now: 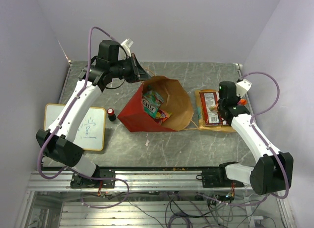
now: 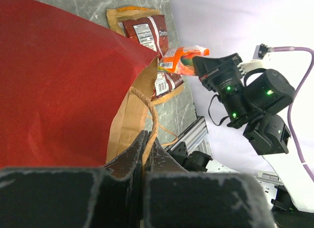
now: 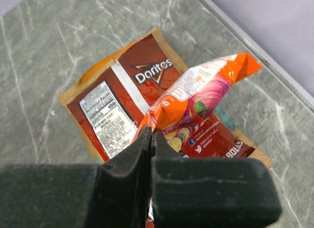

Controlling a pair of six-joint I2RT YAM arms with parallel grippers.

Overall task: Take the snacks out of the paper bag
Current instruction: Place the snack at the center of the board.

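Paper bag (image 1: 140, 117): our left hand (image 2: 146, 139) clamps its cord handle (image 2: 155, 117); our right hand (image 3: 151, 135) pinches an orange packet (image 3: 196, 93) over the Doritos bag (image 3: 122, 95).

Bright, even, diffuse light from above; only soft, faint shadows on the worktop (image 1: 206, 144); top view sharp, slightly bent at its edges; both wrist views show their own jaws dark and blurred, close up.

Paper bag (image 2: 59, 81) cut off at left edge, red Doritos bag (image 3: 114, 103) partly under orange packet (image 3: 201, 90)
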